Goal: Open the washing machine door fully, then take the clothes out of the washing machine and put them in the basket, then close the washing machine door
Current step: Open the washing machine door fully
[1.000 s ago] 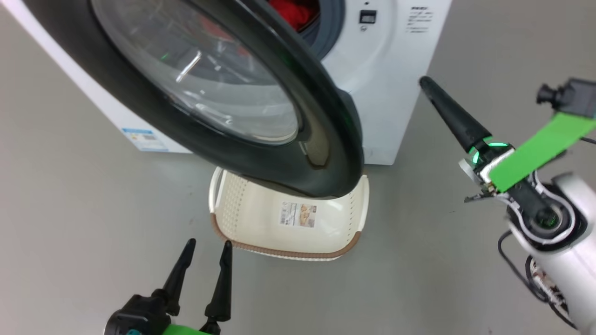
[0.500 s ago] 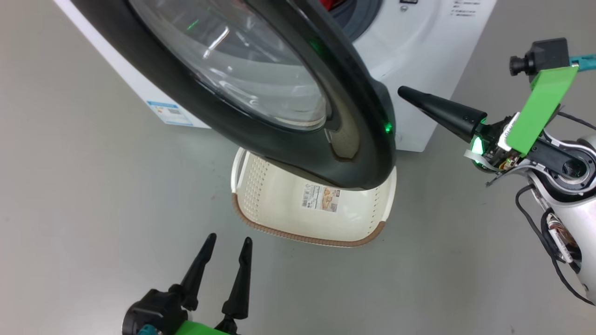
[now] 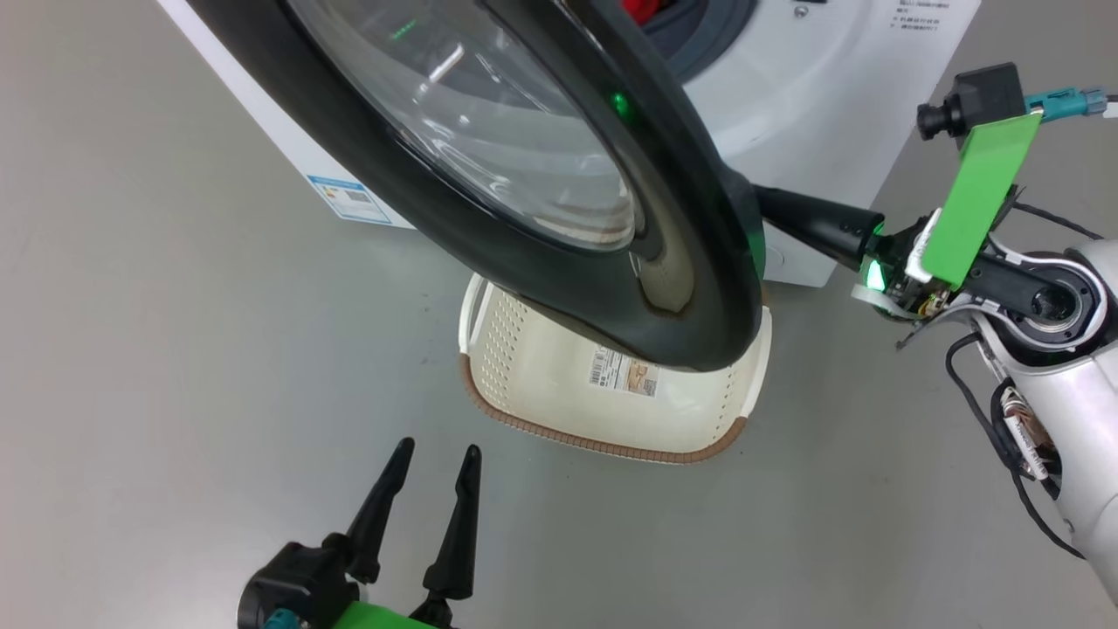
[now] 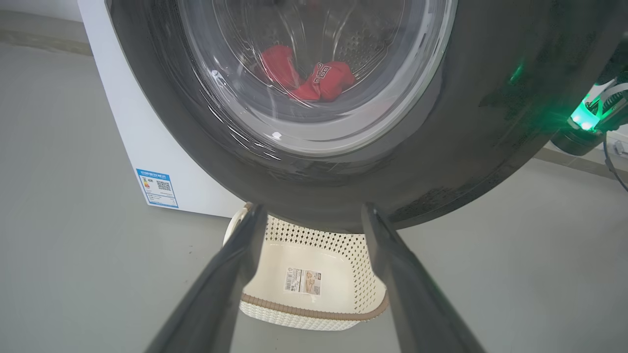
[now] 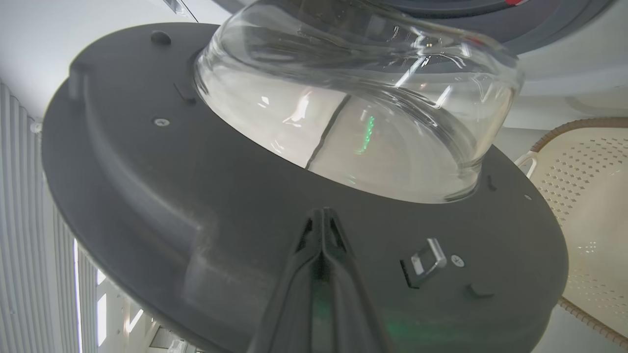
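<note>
At the far left my left gripper hangs low over the grey floor with its two fingers spread apart and nothing between them; it looks the same as one second ago.

Next to the right is the washing machine door. It is only partly open, and its black rim stands over the back part of the basket, which sits on the floor just in front of the washing machine. The basket is empty. Through the glass, in the left wrist view, I see the clothes lying in the drum.

The change is on the right. One second ago my right gripper pointed upward, well apart from the door. Now it has turned and slipped behind the door's free edge. Its fingers are pressed together, gripping nothing, and their tip is at the dark inner face, near the latch hook. I cannot tell if it already touches. My head camera moved too, so I cannot say whether the door itself swung.

I judge that I am placed to push the door wider.
</note>
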Controlling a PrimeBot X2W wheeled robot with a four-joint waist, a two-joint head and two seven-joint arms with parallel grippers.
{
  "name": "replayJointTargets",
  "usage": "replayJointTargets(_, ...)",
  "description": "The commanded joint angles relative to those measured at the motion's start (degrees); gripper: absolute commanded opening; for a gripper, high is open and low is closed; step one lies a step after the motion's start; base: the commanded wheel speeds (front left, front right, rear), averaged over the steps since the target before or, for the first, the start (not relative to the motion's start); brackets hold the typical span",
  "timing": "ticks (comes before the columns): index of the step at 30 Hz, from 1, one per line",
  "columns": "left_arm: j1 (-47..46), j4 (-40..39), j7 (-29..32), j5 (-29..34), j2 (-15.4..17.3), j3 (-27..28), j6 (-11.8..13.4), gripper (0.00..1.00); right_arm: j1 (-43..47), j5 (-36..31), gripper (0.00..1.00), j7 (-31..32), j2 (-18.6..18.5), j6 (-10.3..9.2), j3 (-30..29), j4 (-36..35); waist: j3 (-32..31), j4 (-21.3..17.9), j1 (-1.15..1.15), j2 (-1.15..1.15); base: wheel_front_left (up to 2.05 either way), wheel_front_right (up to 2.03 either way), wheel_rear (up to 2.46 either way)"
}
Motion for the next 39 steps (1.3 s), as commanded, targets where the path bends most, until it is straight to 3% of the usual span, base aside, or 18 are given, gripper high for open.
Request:
replayJointTargets(1, -0.95, -1.25, -0.45, -0.21, 0.62, 1.76, 0.20, 1.00, 1.30, -0.61, 0.00, 0.56, 1.04, 0.30, 0.44, -1.73, -0.55, 0.38, 0.00, 0.00, 0.00, 0.00, 0.00)
replayJointTargets(11, 0.63, -1.39, -0.45, -0.08, 0.62, 2.26, 0.73, 1.00, 5.93, -3.15, 0.00, 3.79, 4.36, 0.30, 1.31, -2.95, -3.64, 3.05, 0.00, 0.00, 0.00, 0.00, 0.00)
replayJointTargets(26, 4.57, -1.00, -0.45, 0.41, 0.62, 3.94, 1.67, 1.00, 12.24, -5.48, 0.00, 6.34, 10.51, 0.30, 1.67, -4.34, -8.67, 10.22, 0.00, 0.00, 0.00, 0.00, 0.00)
replayJointTargets(39, 5.96, -2.83, -0.45, 0.62, 0.62, 6.80, 3.53, 1.00, 12.69, -6.68, 0.00, 8.67, 14.23, 0.30, 3.18, -4.80, -8.68, 10.87, 0.00, 0.00, 0.00, 0.00, 0.00)
